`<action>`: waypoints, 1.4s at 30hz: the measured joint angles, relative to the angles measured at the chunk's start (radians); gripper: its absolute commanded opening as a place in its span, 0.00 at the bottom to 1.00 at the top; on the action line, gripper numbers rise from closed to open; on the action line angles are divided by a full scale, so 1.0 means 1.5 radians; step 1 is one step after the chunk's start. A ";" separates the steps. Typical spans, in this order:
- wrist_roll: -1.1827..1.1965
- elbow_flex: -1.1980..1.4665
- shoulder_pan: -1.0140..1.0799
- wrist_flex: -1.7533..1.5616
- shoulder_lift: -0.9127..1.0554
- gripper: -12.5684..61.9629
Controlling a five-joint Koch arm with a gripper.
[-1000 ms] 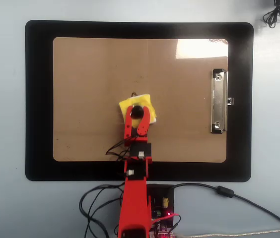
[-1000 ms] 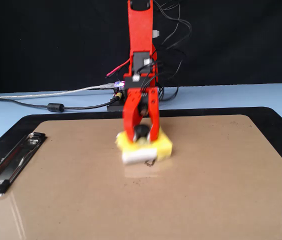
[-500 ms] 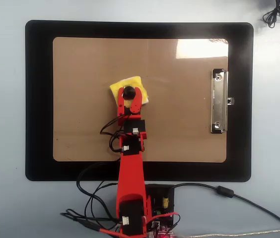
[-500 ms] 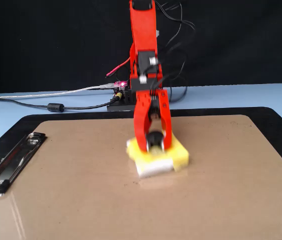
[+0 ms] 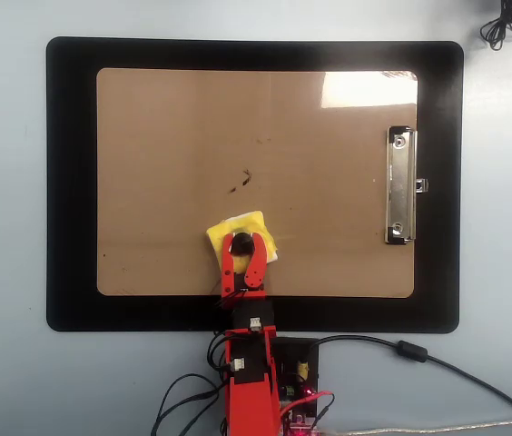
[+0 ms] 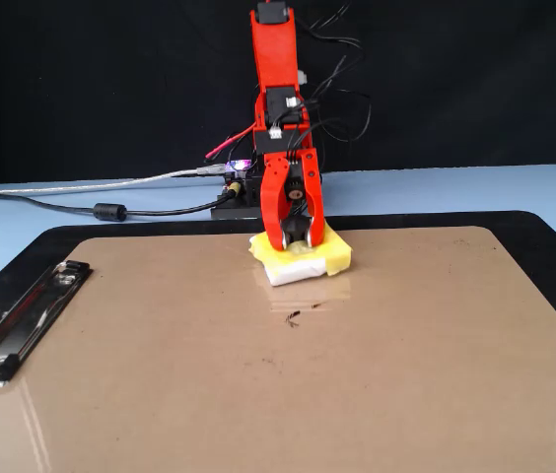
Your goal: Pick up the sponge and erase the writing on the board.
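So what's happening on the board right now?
The gripper is shut on the sponge by its black knob, pressing it on the board near the edge closest to the arm's base. Traces of the writing remain mid-board, uncovered, a little beyond the sponge: a few dark strokes, also clear in the fixed view. Erasing isn't finished.

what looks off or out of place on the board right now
Some dark marker strokes remain mid-board, clear of the sponge, which sits nearer the arm's edge of the board, gripped by its knob in the gripper. The sponge lies turned at an angle to the board's edges. Nothing looks spilled or damaged.
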 measured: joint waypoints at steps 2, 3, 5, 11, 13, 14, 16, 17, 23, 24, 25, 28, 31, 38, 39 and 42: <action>0.003 -0.032 0.001 0.004 -0.045 0.06; 0.001 -0.074 0.000 0.004 -0.093 0.06; -0.002 -0.188 -0.002 0.001 -0.208 0.06; -0.005 -0.437 0.067 -0.060 -0.500 0.06; -0.004 -0.457 0.092 -0.064 -0.524 0.06; -0.004 -0.446 0.093 -0.065 -0.520 0.06; -0.004 -0.397 0.093 -0.071 -0.481 0.06; -0.004 -0.356 0.095 -0.071 -0.445 0.06; -0.029 -0.178 0.102 0.035 -0.189 0.06; -0.030 -0.178 0.105 0.083 -0.168 0.06; -0.031 -0.183 0.103 0.093 -0.170 0.06; -0.031 -0.276 0.104 0.133 -0.242 0.06; -0.036 -0.448 0.103 0.122 -0.414 0.06; -0.040 -0.596 0.053 0.156 -0.536 0.06; -0.044 -0.587 0.037 0.174 -0.507 0.06; -0.101 -0.469 -0.041 0.255 -0.375 0.06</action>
